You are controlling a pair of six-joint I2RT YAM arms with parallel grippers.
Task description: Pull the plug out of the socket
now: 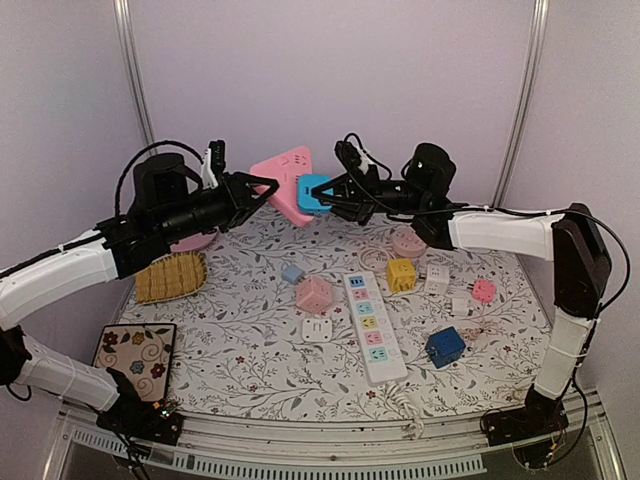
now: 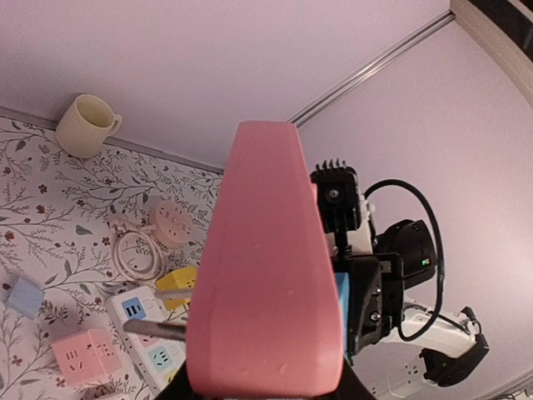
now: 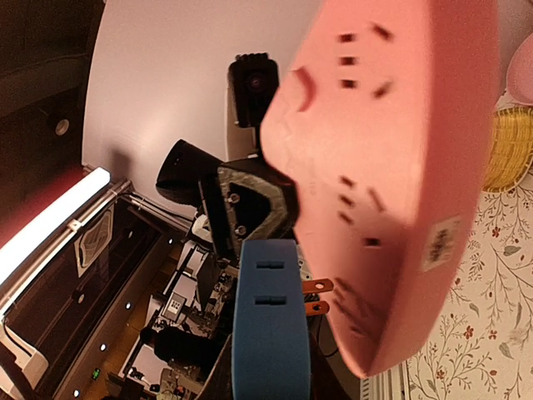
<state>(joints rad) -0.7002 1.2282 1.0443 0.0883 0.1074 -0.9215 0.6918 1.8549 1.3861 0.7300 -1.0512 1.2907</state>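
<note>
High above the surface (image 1: 250,340), between the two arms, hangs the pink socket (image 1: 283,180) with the blue plug (image 1: 314,193) at its side. The left gripper (image 1: 262,190) is closed on the socket and holds it by one edge. The right gripper (image 1: 330,196) is closed on the plug, one finger on each side. From the right wrist, two metal prongs (image 3: 316,297) show in the gap between plug and socket, so I think the plug is all the way out. Both things are hard plastic. They look light and will not bend or squash. The plastic is smooth, so it can slip if the hold is weak. The plug is small, so the best place to hold it is on its sides, near the middle. The prongs likely fit tight, so the pull had to go straight away from the socket. A crooked pull could have bent the prongs or twisted the socket loose.
</note>
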